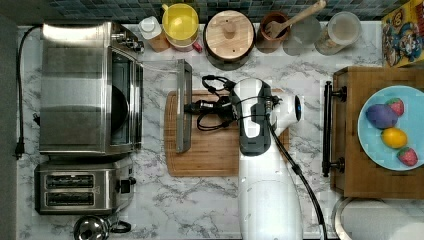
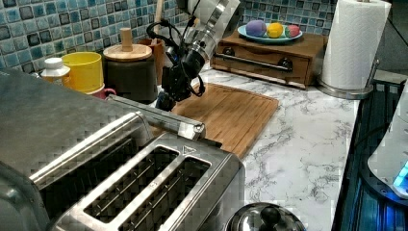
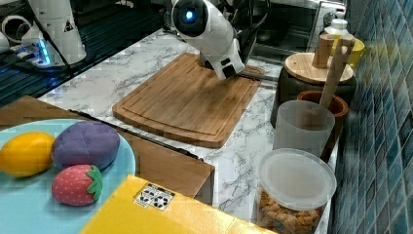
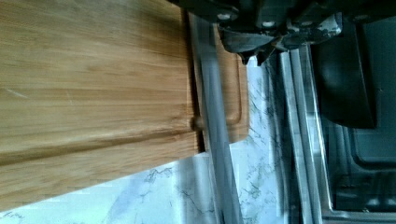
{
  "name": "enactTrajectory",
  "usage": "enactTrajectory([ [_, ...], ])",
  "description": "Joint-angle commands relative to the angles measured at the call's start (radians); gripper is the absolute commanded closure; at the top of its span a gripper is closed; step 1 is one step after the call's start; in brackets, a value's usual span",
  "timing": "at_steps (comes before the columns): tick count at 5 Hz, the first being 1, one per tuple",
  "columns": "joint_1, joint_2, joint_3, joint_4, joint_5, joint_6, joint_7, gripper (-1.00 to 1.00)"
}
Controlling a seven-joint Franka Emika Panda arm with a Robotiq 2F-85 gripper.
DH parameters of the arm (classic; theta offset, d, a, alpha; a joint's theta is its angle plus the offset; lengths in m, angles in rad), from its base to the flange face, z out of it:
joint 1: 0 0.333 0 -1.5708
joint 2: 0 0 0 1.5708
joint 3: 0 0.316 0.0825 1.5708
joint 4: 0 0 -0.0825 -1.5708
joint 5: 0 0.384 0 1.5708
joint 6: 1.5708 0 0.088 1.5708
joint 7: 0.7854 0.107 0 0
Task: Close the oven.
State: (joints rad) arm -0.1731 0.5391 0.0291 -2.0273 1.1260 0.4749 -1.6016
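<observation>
The oven (image 1: 90, 87) sits on the marble counter (image 1: 200, 200) at the top view's left, with its glass door (image 1: 160, 107) swung down flat and reaching out over the edge of the wooden cutting board (image 1: 210, 150). The steel bar handle (image 1: 183, 106) marks the door's outer edge, lying just above the board. The cavity behind the door is dark.

My gripper (image 1: 192, 106) is right at that handle, on the board's side of it, about midway along the bar in the top view. In the left view my gripper (image 2: 163, 102) dips down just behind the handle (image 2: 159, 118), close enough that I may be touching it, though I cannot tell for sure. In the wrist view the bar (image 4: 212, 116) runs straight past my fingertips (image 4: 252, 53), with the cutting board (image 4: 93, 79) on one side and the open oven's dark interior (image 4: 355, 93) on the other. My fingertips look drawn close together with nothing between them.

The two-slot toaster (image 1: 80, 190) stands beside the oven, toward the top view's bottom.
</observation>
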Motion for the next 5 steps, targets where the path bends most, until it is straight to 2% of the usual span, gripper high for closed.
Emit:
enactTrajectory([
  [1,0.093,-0.103,0.050,0.058,-0.062,-0.024,0.063,1.00],
  [3,0.132,-0.215,0.090,0.016,-0.063,-0.037,0.079,1.00],
  [4,0.205,-0.267,0.115,0.020,-0.129,0.016,0.155,1.00],
  [5,0.313,-0.231,0.138,0.092,-0.326,0.085,0.337,1.00],
])
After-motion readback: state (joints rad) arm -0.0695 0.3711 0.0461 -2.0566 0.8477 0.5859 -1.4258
